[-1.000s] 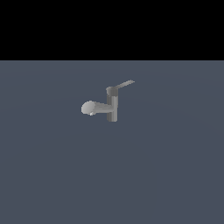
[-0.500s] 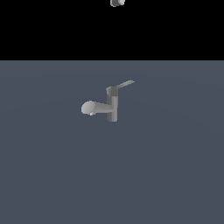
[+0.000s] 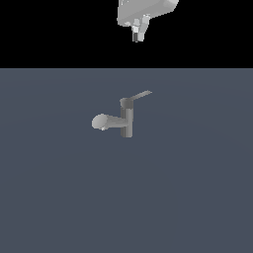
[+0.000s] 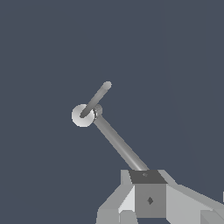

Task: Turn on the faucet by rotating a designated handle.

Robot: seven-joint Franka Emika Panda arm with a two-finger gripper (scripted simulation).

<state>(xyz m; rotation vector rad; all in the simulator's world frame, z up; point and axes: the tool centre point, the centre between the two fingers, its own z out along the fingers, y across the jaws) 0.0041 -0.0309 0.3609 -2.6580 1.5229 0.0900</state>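
Note:
The faucet (image 3: 126,121) stands on the flat grey floor as a short upright post, with a thick pale spout (image 3: 101,121) pointing to the exterior view's left. The handle (image 3: 139,95), a thin flat lever, sticks out of the top cap toward the exterior view's right, tilted slightly up. My gripper (image 3: 138,34) hangs well above the faucet at the top of the exterior view, touching nothing, its fingers close together and holding nothing. In the wrist view the faucet (image 4: 77,117) shows as a pale round part with two grey bars; one bar runs under my gripper (image 4: 148,192).
Nothing but the plain dark grey floor (image 3: 59,197) surrounds the faucet. A black background fills the top of the exterior view behind the arm's white hand (image 3: 148,7).
My gripper has come down into the top of the exterior view: absent one second ago, only its tip showing half a second ago. The faucet and its handle have not moved.

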